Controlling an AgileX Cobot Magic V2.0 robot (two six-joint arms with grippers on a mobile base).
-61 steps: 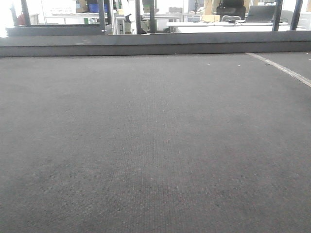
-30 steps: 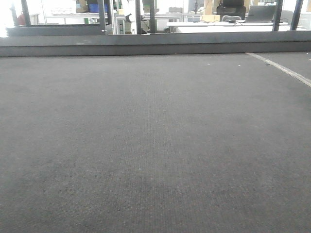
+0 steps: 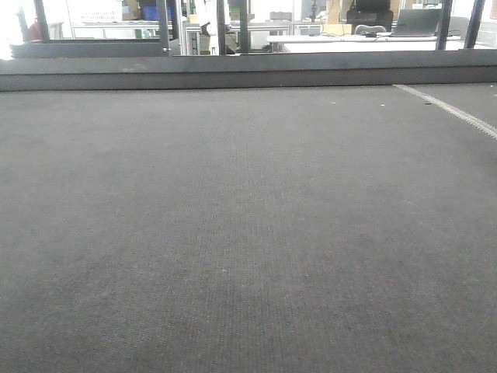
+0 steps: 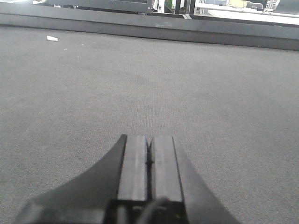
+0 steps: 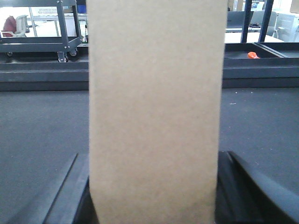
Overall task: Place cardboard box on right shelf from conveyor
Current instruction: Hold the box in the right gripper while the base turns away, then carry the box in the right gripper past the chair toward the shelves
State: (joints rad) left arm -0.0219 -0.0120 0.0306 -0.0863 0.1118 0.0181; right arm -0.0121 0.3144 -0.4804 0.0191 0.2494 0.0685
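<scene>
Grasping the cardboard box [image 5: 154, 93] from both sides, the right pincer [image 5: 153, 156] seems ready to lift, while the conveyor [image 3: 248, 233] ahead looks unchanged and the left pincer [image 4: 149, 138] sits clenched, empty.

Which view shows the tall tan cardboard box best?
Right wrist view: the tall tan cardboard box fills the frame's centre, upright, flanked by the right pincer. Front and left wrist views show the dark grey woven belt but no box.

Bright backlight, dim soft-focus foreground
</scene>
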